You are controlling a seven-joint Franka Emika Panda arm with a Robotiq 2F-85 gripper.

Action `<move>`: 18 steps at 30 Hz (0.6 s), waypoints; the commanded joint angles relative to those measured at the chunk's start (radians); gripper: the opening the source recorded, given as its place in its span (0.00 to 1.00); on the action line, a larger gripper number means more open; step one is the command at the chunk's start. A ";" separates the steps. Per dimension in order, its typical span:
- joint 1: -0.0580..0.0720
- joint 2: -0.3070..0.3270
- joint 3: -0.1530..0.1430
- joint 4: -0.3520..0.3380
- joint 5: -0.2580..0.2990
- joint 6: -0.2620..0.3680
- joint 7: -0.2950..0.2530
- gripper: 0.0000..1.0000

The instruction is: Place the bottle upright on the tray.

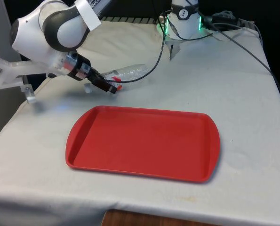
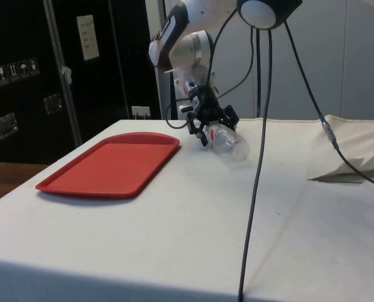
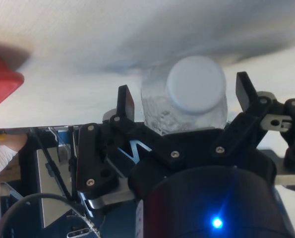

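White cloth [image 1: 234,94] covers the table, with a red tray [image 1: 144,143] lying flat near its front edge. Beyond the tray's far left corner in the front view, a clear plastic bottle [image 1: 130,73] lies on its side, its cap end by the gripper [image 1: 110,88]. That view hides the fingertips against the bottle, so the grip is hard to read there. From the side, the bottle [image 2: 229,141] lies flat on the cloth, its cap end at the open gripper [image 2: 205,129], well apart from the tray [image 2: 111,167]. At the wrist, the fingers [image 3: 125,101] stand spread on either side of the bottle [image 3: 184,111], whose white cap [image 3: 196,83] faces the camera; small gaps show on both sides, so the jaws are apart and not clamped. A corner of the tray [image 3: 3,84] shows at the edge.
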 commanded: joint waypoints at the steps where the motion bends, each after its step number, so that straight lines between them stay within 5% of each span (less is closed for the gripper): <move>1: -0.007 0.003 0.004 0.011 -0.001 -0.014 0.003 1.00; 18: 0.001 0.002 -0.001 0.004 0.001 -0.007 0.002 1.00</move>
